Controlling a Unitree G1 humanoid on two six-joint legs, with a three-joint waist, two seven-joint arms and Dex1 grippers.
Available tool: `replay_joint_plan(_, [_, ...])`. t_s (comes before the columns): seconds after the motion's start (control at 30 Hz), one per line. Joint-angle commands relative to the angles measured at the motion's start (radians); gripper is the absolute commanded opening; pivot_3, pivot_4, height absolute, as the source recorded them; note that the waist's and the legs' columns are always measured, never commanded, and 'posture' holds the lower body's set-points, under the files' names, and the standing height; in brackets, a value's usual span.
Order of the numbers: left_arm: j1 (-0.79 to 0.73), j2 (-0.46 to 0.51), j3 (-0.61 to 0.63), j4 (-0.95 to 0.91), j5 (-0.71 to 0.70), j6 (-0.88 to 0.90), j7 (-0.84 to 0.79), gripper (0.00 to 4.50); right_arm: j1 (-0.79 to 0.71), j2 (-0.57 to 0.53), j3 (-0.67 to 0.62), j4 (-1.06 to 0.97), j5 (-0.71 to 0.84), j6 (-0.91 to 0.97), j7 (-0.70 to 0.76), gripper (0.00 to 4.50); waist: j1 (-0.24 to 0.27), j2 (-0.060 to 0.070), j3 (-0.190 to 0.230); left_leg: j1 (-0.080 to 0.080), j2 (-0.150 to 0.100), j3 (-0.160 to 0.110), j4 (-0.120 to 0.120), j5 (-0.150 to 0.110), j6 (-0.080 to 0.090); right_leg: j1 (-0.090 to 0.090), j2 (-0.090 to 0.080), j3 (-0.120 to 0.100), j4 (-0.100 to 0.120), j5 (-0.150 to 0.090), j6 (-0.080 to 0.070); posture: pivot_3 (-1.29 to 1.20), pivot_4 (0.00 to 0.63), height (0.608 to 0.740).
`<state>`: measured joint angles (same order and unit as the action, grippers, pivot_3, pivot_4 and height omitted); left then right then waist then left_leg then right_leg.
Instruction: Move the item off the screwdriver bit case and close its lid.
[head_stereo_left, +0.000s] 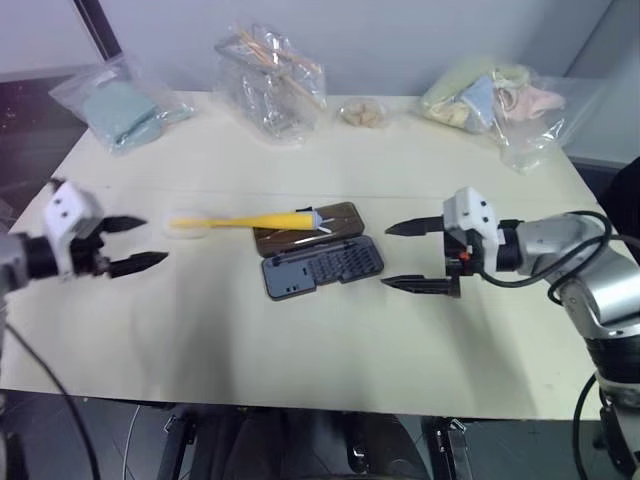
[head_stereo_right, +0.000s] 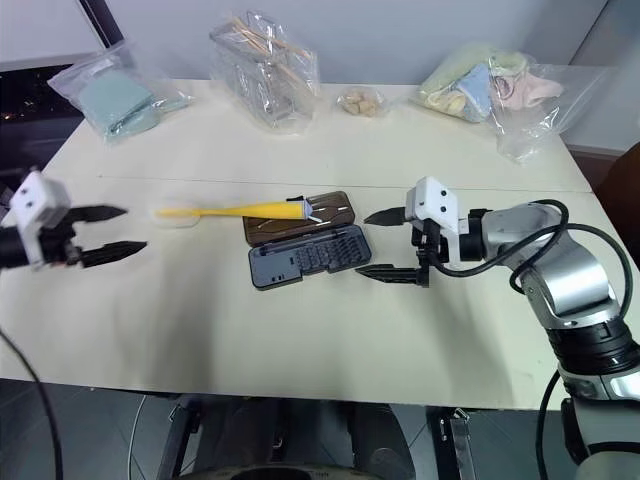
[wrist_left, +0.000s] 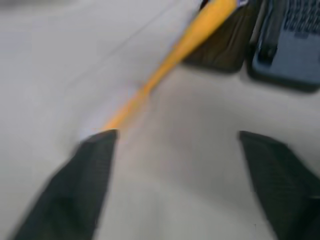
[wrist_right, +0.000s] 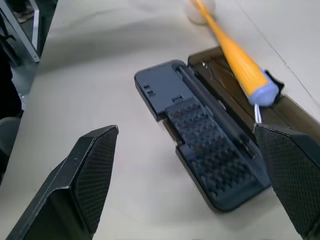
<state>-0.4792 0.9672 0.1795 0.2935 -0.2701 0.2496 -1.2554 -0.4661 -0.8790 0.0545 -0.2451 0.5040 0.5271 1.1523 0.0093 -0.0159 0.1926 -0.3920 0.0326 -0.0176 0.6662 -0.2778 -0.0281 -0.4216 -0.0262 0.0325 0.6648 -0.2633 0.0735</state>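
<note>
Nothing is finished: the item (head_stereo_left: 255, 220) lies across the open lid (head_stereo_left: 308, 228) of the screwdriver bit case (head_stereo_left: 322, 267), while my left gripper (head_stereo_left: 138, 243) and right gripper (head_stereo_left: 410, 256) hang spread and empty.

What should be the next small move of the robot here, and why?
Probably the left gripper should close on the thin end of the yellow tool and draw it off. The tool's thick end lies on the open lid of the bit case, so the lid cannot be folded shut yet. Both grippers are open and hold nothing; the right gripper waits beside the case.
</note>
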Motion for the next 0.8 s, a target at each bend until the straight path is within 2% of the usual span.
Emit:
replay_joint_plan(0.03, [-0.193,-0.042,-0.147,0.221,0.134,-0.172,-0.039,4.36,0.042,-0.026,-0.076,-0.084,0.023,0.028,-0.033,4.50,0.000,0.000,0.000,0.000,0.000,0.000,0.000,0.000,0.000,0.000,0.000,0.000,0.000,0.000,0.000,0.00,0.150,0.737])
replay_joint_plan(0.2, [-0.504,-0.165,-0.341,0.657,0.338,-0.442,-0.046,4.36,0.165,-0.059,-0.191,-0.214,0.064,0.099,-0.098,4.50,-0.003,0.000,0.000,0.000,0.000,0.000,0.000,0.000,0.000,-0.001,0.001,0.000,0.000,0.000,0.000,0.00,0.150,0.737])
replay_joint_plan(0.37, [-0.675,-0.280,-0.433,0.926,0.475,-0.564,0.058,4.36,0.305,-0.073,-0.330,-0.345,0.107,0.173,-0.175,4.50,-0.008,-0.001,0.000,-0.001,0.000,0.000,0.000,0.000,0.001,-0.001,0.001,0.001,0.000,0.000,0.001,0.00,0.150,0.737])
replay_joint_plan(0.57, [-0.737,-0.364,-0.476,1.029,0.571,-0.581,0.162,4.36,0.448,-0.063,-0.476,-0.489,0.163,0.249,-0.256,4.50,-0.023,-0.001,0.000,-0.002,0.000,-0.001,0.000,0.000,0.001,-0.001,0.001,0.001,0.000,-0.001,0.001,0.00,0.150,0.737])
replay_joint_plan(0.77, [-0.742,-0.407,-0.497,1.059,0.637,-0.551,0.208,4.36,0.513,-0.069,-0.563,-0.567,0.219,0.289,-0.304,4.50,-0.021,-0.002,0.000,-0.001,-0.001,-0.001,0.000,0.000,0.001,0.000,0.001,0.001,0.001,-0.001,0.002,0.00,0.150,0.737])
replay_joint_plan(0.8, [-0.739,-0.407,-0.495,1.062,0.642,-0.543,0.199,3.84,0.514,-0.072,-0.570,-0.572,0.227,0.293,-0.311,4.50,-0.021,-0.002,0.000,0.000,-0.001,-0.001,0.000,0.000,0.001,0.001,0.001,0.001,0.001,-0.001,0.002,0.00,0.150,0.737])
